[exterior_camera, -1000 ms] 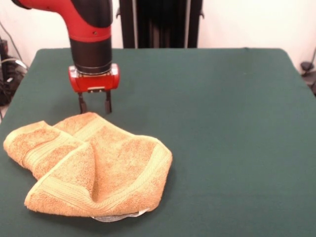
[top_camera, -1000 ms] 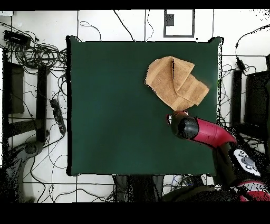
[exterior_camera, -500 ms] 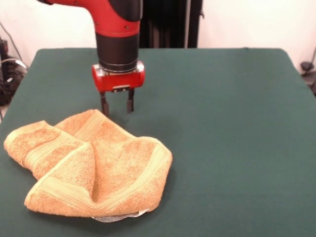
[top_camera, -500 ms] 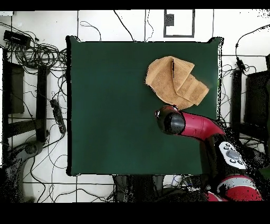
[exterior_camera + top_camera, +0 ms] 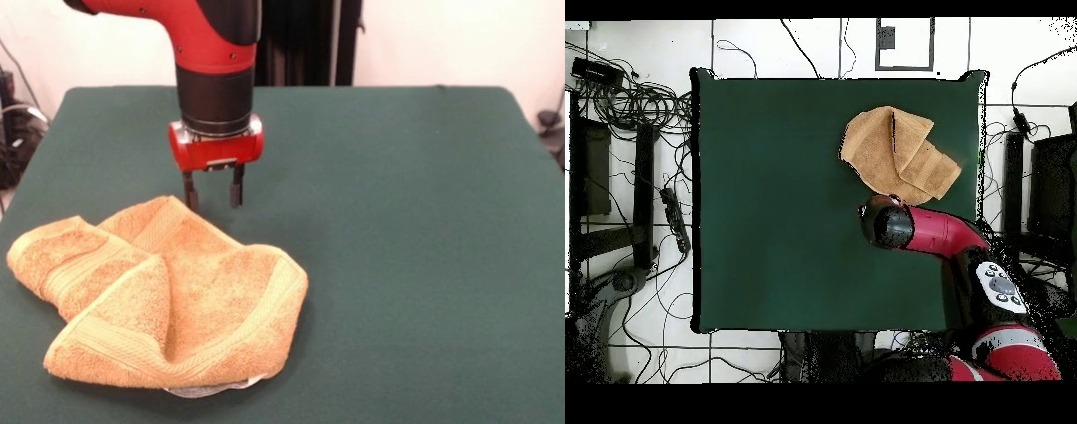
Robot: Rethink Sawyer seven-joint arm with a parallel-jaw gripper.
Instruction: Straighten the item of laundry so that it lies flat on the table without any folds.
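Front view: terry towel (image 5: 163, 296) lies folded on felt table (image 5: 415, 221).

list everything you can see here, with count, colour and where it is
towel: one, orange-tan, folded over itself, near the table's corner at the lower left of the front view
label: one, white, peeking out under the towel's near edge
table: one, dark green top, fills most of the front view and the middle of the overhead view
cables: many, black, on the tiled floor around the table in the overhead view
arm: one, red and black, reaching in beside the towel
tool: one, two dark fingers open, just above the towel's far corner, holding nothing
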